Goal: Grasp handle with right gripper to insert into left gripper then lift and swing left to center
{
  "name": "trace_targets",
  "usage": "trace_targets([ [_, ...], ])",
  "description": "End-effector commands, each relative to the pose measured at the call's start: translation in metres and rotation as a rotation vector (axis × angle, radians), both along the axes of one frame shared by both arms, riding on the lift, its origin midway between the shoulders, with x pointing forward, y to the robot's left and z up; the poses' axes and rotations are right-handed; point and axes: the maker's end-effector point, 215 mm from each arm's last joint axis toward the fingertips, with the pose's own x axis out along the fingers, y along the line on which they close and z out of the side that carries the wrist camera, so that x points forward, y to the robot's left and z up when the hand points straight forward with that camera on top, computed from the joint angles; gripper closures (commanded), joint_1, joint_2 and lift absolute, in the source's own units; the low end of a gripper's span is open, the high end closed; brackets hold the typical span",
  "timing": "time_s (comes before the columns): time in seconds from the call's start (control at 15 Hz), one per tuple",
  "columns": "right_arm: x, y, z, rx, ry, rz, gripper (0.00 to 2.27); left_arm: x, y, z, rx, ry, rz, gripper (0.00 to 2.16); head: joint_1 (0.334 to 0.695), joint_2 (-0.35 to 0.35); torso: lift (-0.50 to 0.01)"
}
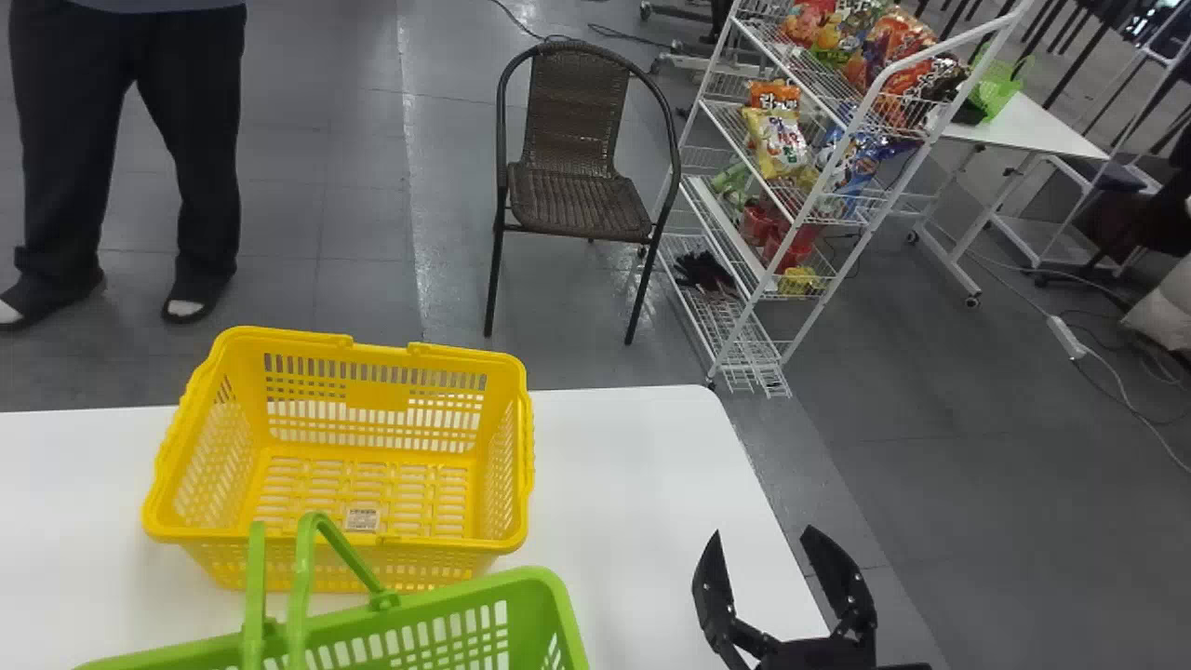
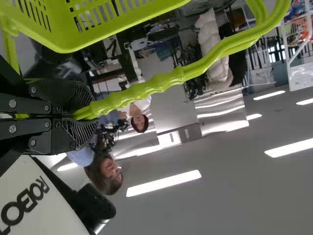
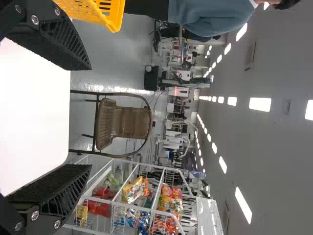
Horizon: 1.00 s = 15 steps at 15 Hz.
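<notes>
My left tool [image 2: 88,115] grasps the handle [image 2: 142,93] of the green basket [image 1: 437,600], inward from the right edge of the surface [image 1: 642,484], my right tool [image 1: 763,532] is released near this edge, so I judge lifting, then swinging left, comes next.

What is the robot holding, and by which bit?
The left gripper holds the bright green plastic basket by its handle, near one end of the wavy grip. The right gripper is open, holding nothing.
</notes>
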Motion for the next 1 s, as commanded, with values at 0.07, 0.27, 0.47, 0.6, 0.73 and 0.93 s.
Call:
trace_targets([
  [0.07,-0.002,0.000,-0.002,0.000,0.004,0.001,0.11,0.001,-0.018,-0.016,0.063,-0.009,-0.046,1.98,0.695,-0.350,0.000],
  [0.27,-0.003,0.000,-0.002,0.000,0.006,0.000,0.11,0.000,-0.027,-0.024,0.093,-0.015,-0.070,1.98,0.695,-0.350,0.000],
  [0.47,-0.004,0.001,-0.002,0.001,0.006,0.000,0.11,0.002,-0.030,-0.022,0.090,-0.026,-0.077,1.97,0.695,-0.350,0.000],
  [0.6,-0.004,0.002,-0.001,0.002,0.004,0.002,0.11,0.004,-0.030,-0.020,0.090,-0.034,-0.077,1.97,0.695,-0.350,0.000],
  [0.73,-0.004,0.002,-0.001,0.002,0.004,0.002,0.11,0.004,-0.030,-0.020,0.090,-0.034,-0.076,1.97,0.695,-0.350,0.000],
  [0.93,-0.004,0.004,-0.001,0.004,0.005,0.006,0.11,0.005,-0.033,-0.019,0.085,-0.038,-0.078,1.97,0.695,-0.350,0.000],
])
